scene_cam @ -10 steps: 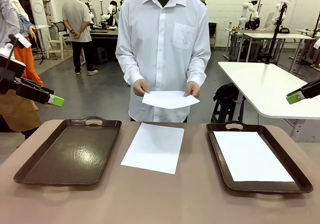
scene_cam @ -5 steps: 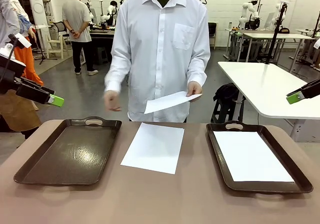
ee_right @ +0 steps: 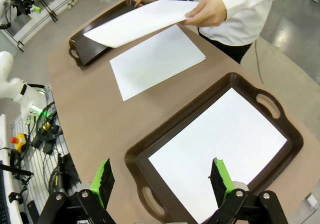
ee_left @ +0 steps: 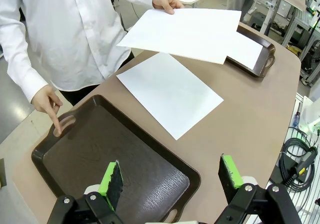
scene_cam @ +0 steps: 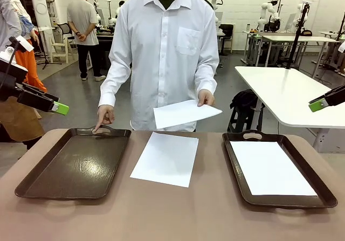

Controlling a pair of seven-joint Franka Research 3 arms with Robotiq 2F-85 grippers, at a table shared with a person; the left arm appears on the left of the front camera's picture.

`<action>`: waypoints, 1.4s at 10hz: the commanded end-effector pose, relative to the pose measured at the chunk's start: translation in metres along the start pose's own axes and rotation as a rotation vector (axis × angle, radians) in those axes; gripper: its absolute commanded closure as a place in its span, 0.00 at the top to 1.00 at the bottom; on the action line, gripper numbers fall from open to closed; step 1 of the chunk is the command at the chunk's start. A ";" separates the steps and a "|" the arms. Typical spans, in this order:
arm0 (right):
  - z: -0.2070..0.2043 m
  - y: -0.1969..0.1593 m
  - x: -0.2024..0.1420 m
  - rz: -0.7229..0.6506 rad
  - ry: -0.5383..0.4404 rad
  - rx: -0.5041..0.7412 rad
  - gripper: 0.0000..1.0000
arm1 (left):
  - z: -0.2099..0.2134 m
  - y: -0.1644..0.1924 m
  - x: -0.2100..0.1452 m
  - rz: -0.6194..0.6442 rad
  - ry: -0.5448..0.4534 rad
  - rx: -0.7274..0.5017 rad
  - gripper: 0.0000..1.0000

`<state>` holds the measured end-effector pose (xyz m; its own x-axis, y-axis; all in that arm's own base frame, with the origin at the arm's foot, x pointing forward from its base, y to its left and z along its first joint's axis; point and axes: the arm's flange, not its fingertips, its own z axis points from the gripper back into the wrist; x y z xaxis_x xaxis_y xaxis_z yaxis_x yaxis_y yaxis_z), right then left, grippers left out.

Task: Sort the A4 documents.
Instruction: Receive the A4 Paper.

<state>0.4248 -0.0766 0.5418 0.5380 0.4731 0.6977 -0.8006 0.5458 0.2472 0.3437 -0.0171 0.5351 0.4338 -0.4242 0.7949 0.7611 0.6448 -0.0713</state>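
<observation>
White A4 documents lie in three places. The middle sheet (scene_cam: 165,158) lies flat on the brown table (scene_cam: 172,219), between the two dark brown trays and touching neither, turned a little askew to the table's near edge. The tray sheet (scene_cam: 271,167) lies flat inside the right tray (scene_cam: 233,160), covering most of its floor with a brown margin round it. The held sheet (scene_cam: 186,113) is in the air above the table's far side, gripped at one edge by the person's holding hand (scene_cam: 206,97) and drooping slightly away from it. The left tray (scene_cam: 75,165) shows its textured floor from rim to rim. The person's pointing hand (scene_cam: 105,115) has a forefinger down at the handle cut-out in that tray's far rim. The person, in a white shirt, stands at the far side of the table. The left gripper (ee_left: 171,175) hangs well above the table, off its left side, and looks down on the left tray. Its green pads (ee_left: 111,178) stand wide apart with nothing between them. The right gripper (ee_right: 162,176) hangs likewise off the right side, looking down on the right tray and its sheet, jaws spread wide and gripping nothing.
</observation>
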 end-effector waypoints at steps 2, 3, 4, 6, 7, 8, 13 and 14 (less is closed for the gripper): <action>-0.001 0.001 0.001 0.004 0.001 -0.002 1.00 | -0.001 0.002 -0.001 -0.015 -0.004 -0.009 1.00; -0.001 0.001 0.001 0.004 0.001 -0.002 1.00 | -0.001 0.002 -0.001 -0.015 -0.004 -0.009 1.00; -0.001 0.001 0.001 0.004 0.001 -0.002 1.00 | -0.001 0.002 -0.001 -0.015 -0.004 -0.009 1.00; -0.001 0.001 0.001 0.004 0.001 -0.002 1.00 | -0.001 0.002 -0.001 -0.015 -0.004 -0.009 1.00; -0.001 0.001 0.001 0.004 0.001 -0.002 1.00 | -0.001 0.002 -0.001 -0.015 -0.004 -0.009 1.00; -0.001 0.001 0.001 0.004 0.001 -0.002 1.00 | -0.001 0.002 -0.001 -0.015 -0.004 -0.009 1.00; -0.001 0.001 0.001 0.004 0.001 -0.002 1.00 | 0.000 0.000 0.000 0.000 0.000 0.000 1.00; -0.001 0.001 0.001 0.004 0.001 -0.002 1.00 | -0.019 0.019 0.002 0.170 -0.053 -0.038 1.00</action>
<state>0.4248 -0.0766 0.5420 0.5377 0.4732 0.6979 -0.8007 0.5458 0.2469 0.3474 -0.0158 0.5317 0.4699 -0.3788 0.7973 0.7419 0.6588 -0.1243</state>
